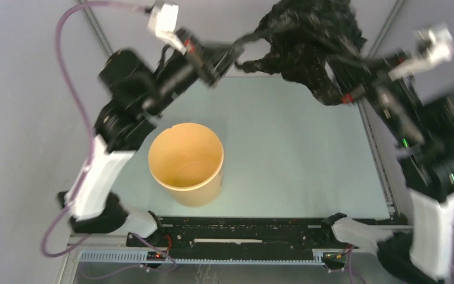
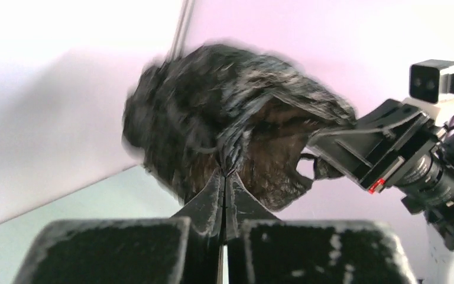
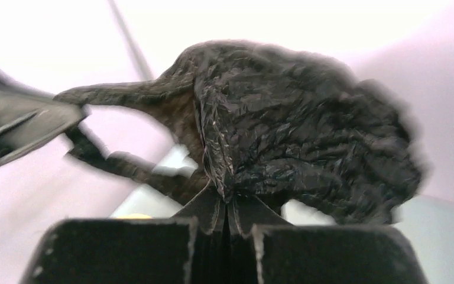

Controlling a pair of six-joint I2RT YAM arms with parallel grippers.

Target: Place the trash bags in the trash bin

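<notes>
A crinkled black trash bag [image 1: 307,44] hangs in the air over the far edge of the table, stretched between both arms. My left gripper [image 1: 236,56] is shut on its left edge, and my right gripper [image 1: 337,94] is shut on its lower right part. The left wrist view shows the trash bag [image 2: 230,130] pinched at the closed left gripper [image 2: 227,174]. In the right wrist view the trash bag [image 3: 295,130] bunches above the closed right gripper [image 3: 227,198]. The trash bin [image 1: 213,189], a tan open cylinder, stands upright on the table, nearer and to the left of the bag.
The pale green table [image 1: 295,160] ends at a metal rail on the right [image 1: 378,160]. A black bar [image 1: 242,234] with the arm bases runs along the near edge. Purple cables [image 1: 65,65] loop off the left arm.
</notes>
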